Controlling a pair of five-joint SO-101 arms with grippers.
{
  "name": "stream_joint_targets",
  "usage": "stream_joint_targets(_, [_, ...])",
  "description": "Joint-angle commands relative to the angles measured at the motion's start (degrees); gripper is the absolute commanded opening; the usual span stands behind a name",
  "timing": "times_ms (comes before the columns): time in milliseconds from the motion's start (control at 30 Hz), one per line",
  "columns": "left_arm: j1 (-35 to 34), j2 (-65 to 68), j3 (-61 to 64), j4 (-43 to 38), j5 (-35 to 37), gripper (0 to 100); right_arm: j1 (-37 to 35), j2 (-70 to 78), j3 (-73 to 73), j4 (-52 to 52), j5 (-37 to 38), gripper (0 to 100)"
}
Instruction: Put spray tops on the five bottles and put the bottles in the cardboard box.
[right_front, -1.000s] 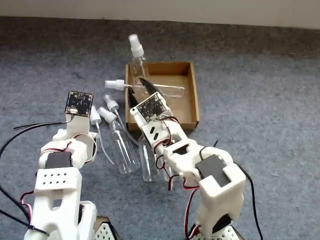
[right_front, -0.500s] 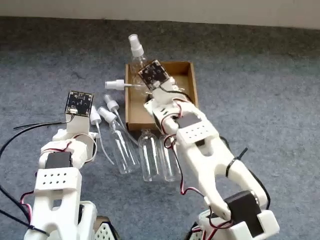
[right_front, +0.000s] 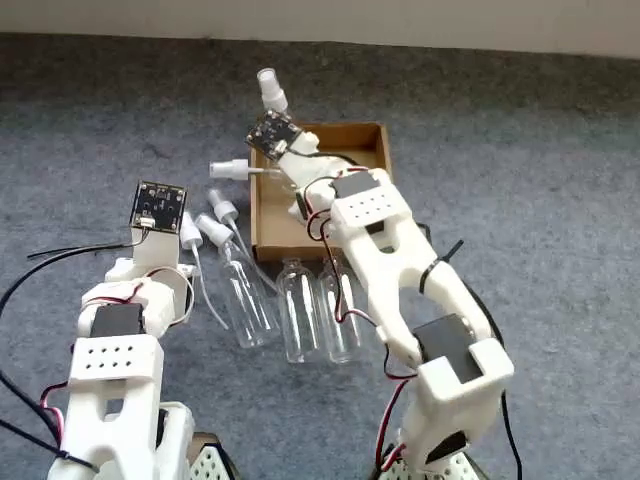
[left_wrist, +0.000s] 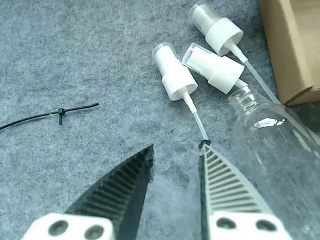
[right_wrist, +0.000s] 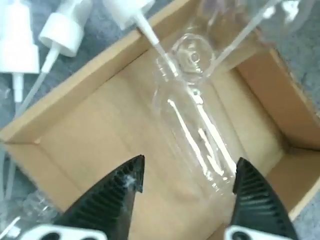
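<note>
Quick heads up on the last second: your right arm (right_front: 400, 260) has shifted. It was already reaching over the cardboard box (right_front: 388, 200), and now it's turned with the wrist over the box's far left corner. Nothing else has budged. The left arm (right_front: 120, 330) is parked where it was, and no bottle or top has shifted.

The right gripper (right_wrist: 190, 161) is spread wide and empty, hanging right above the boxed bottle (right_wrist: 197, 130), which lies on its side on the box floor. One spray top (right_front: 230, 168) pokes out over the box's left wall with its tube running in toward that bottle's neck. It looks unscrewed to me, but I can't say for sure.

The left gripper (left_wrist: 176, 147) is spread too, with nothing in it, low over the carpet (right_front: 520, 150). One jaw tip is just about at the tube end of a loose top (left_wrist: 172, 75), and two more tops lie just beside that one.

The rest of the tally: a capped bottle (right_front: 270, 90) leans in the box's far left corner, its top out over the wall, and three bare bottles (right_front: 298, 310) lie side by side on the carpet in front of the box.

My read is that it's still early days. The reach sets you up to grab the boxed bottle or sort out its top. If that top is loose, I'd seat it before moving on. Mind the leaning bottle, since your wrist is close to it.
</note>
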Motion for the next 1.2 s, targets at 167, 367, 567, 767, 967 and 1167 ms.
stream_joint_targets(167, [0.7,-1.0,-0.4,-1.1,0.2,15,3.6,4.6,-9.7,0.3,1.1,31.1])
stream_joint_targets(367, [0.7,-1.0,-0.4,-1.1,0.2,15,3.3,9.0,-9.8,-0.8,1.3,31.1])
stream_joint_targets(567, [0.7,-1.0,-0.4,-1.1,0.2,15,3.3,12.3,-9.7,-2.0,6.3,31.0])
stream_joint_targets(767, [0.7,-1.0,-0.4,-1.1,0.2,15,3.4,12.6,-9.6,-2.2,6.6,21.1])
stream_joint_targets(967, [0.7,-1.0,-0.4,-1.1,0.2,15,3.5,12.4,-9.7,-2.2,6.4,11.7])
stream_joint_targets(1167, [0.7,-1.0,-0.1,-1.1,0.2,15,3.5,11.5,-9.8,-2.2,6.2,10.3])
